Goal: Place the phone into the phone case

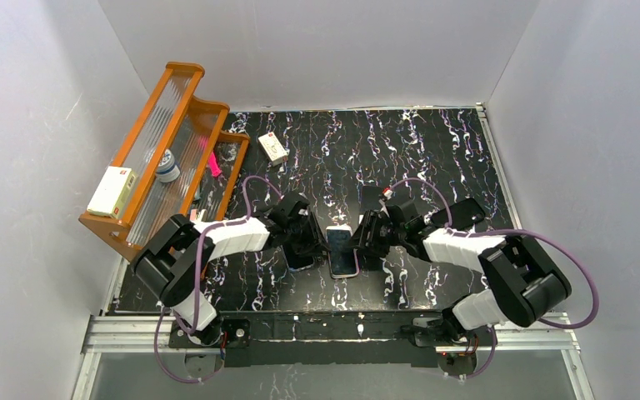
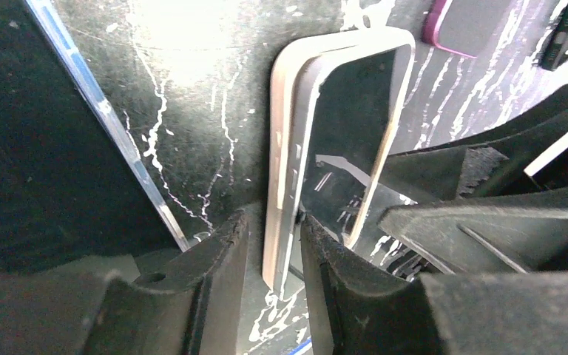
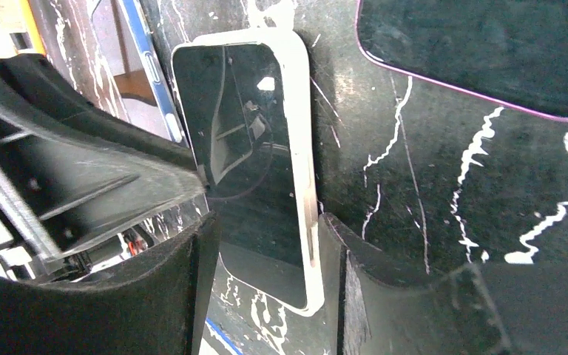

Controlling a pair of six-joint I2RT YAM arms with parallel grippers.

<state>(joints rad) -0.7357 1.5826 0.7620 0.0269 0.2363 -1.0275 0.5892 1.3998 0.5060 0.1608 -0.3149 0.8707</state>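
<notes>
The phone [image 1: 339, 242], with a dark screen and a white rim, is near the middle of the black marbled table, between my two grippers. My right gripper [image 1: 367, 240] is partly open at one long edge [image 3: 266, 251] of the phone, which is tilted with its near end off the table. My left gripper [image 1: 310, 247] straddles the phone's raised long edge [image 2: 355, 103]. Its jaws [image 2: 274, 244] are narrowly apart: one finger touches the screen side, and a slim gap shows on the other. The purple-rimmed phone case [image 1: 346, 269] lies flat beside the phone [image 3: 488, 52], and it also shows in the left wrist view [image 2: 466, 26].
An orange wooden rack [image 1: 146, 125] stands at the left, with a white box [image 1: 110, 192] and a small bottle [image 1: 167, 167] on it. A small white box [image 1: 272, 147] lies on the table at the back. White walls close in three sides.
</notes>
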